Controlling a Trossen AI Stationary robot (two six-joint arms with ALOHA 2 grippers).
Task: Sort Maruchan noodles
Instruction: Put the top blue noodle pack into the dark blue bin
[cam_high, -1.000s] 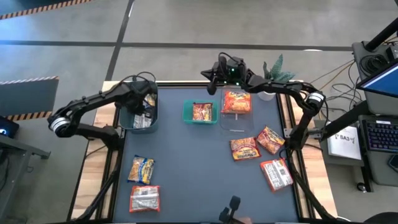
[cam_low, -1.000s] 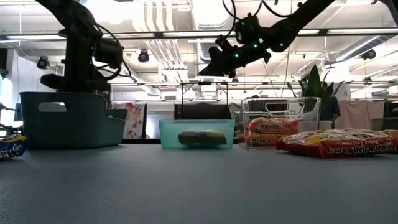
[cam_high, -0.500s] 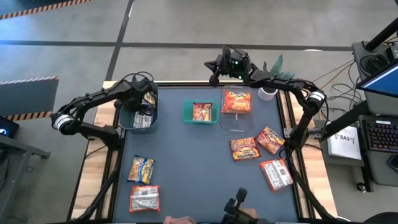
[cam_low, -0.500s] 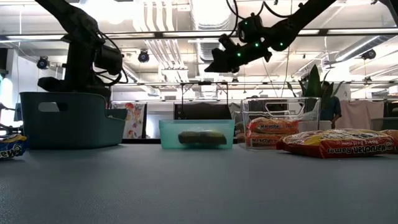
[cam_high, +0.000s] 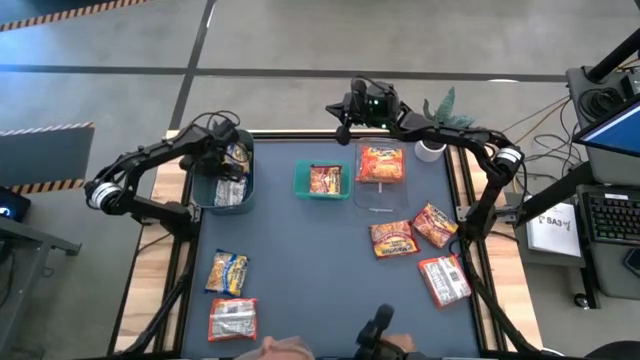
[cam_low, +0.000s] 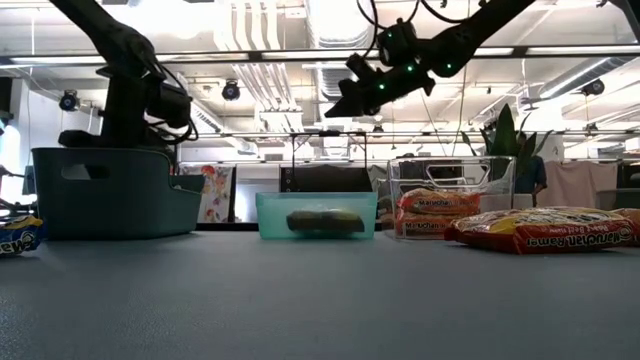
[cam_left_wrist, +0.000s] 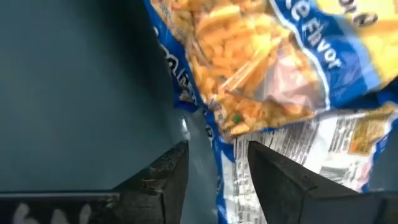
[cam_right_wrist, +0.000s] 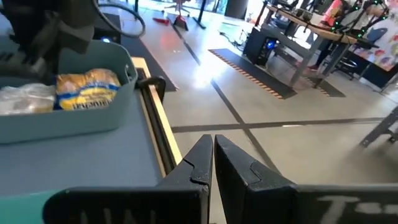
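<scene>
Over the dark bin (cam_high: 204, 190) at the table's far left, the left gripper (cam_left_wrist: 214, 165) hung with fingers partly open above a yellow-and-blue packet (cam_left_wrist: 273, 62); it held nothing. Farther right, the right gripper (cam_right_wrist: 211, 163) hovered shut and empty.

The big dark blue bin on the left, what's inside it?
The dark blue bin holds noodle packets: a yellow-and-blue packet on top, and a packet with a white printed back partly under it. The left gripper hangs open over them. Anything underneath is hidden.
</scene>
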